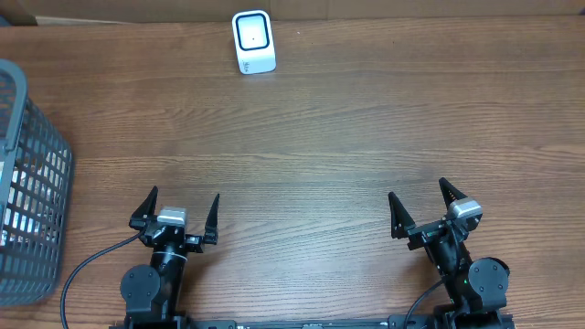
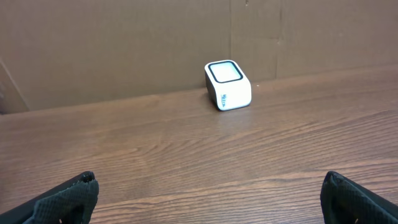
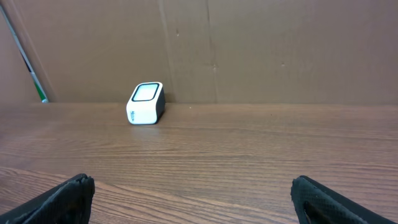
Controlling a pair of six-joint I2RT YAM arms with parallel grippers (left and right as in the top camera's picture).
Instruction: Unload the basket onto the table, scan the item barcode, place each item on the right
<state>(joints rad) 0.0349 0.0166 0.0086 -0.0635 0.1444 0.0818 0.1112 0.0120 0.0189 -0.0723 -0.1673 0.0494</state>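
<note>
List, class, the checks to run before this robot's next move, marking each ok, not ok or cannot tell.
1. Left gripper open and empty: ok.
2. Right gripper open and empty: ok.
3. Scanner upright, window unblocked: ok.
4. Item to scan located: cannot tell; the contents of the basket are unclear.
5. Barcode in view: not ok; none shows in any view.

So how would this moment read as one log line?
left gripper: open, empty | right gripper: open, empty | scanner: far side, untouched | basket: left edge
</note>
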